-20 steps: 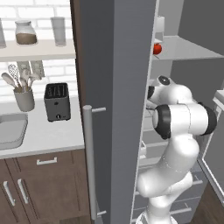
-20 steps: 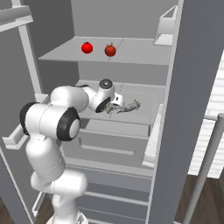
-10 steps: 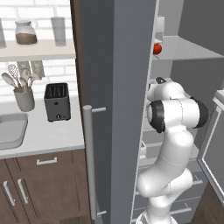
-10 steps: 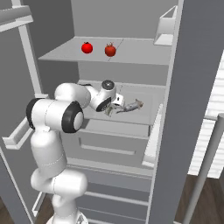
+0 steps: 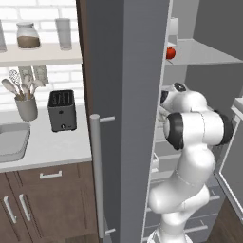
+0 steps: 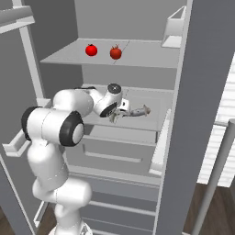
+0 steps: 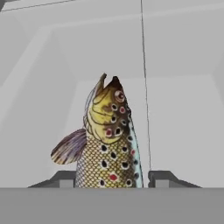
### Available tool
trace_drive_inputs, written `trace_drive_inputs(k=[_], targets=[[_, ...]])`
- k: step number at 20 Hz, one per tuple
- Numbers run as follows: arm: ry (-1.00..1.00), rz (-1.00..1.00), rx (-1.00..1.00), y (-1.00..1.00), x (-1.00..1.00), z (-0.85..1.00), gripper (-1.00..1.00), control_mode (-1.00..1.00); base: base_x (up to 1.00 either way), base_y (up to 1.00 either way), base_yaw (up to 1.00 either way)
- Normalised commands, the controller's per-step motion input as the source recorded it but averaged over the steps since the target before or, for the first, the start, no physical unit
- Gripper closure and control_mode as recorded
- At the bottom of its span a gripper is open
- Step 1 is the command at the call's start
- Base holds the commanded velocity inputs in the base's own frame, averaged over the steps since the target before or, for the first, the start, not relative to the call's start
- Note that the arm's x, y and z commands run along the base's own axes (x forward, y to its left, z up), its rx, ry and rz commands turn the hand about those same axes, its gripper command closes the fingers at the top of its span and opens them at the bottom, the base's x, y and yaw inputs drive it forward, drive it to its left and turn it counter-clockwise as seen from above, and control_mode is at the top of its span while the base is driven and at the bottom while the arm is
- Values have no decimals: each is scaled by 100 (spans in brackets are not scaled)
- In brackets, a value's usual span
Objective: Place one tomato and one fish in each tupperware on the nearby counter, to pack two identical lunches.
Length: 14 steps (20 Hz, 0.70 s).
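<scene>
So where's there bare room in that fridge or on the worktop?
The upper fridge shelf is bare left of the two tomatoes and right of them toward the door bin. The counter is free in front of the toaster. It's clear around the fish and fingers.

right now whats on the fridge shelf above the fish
Two red tomatoes sit side by side on the upper shelf, above the fish. The shelf's back right corner is partly hidden by the door bin.
</scene>
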Motion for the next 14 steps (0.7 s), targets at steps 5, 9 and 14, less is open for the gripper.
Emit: trace_drive_inputs(k=[5,9,14], targets=[[0,16,0,2,-100,58,100,-100,0,0,0],[-2,18,0,13,-100,63,100,-100,0,0,0],[-11,8,0,5,-100,40,100,-100,0,0,0]])
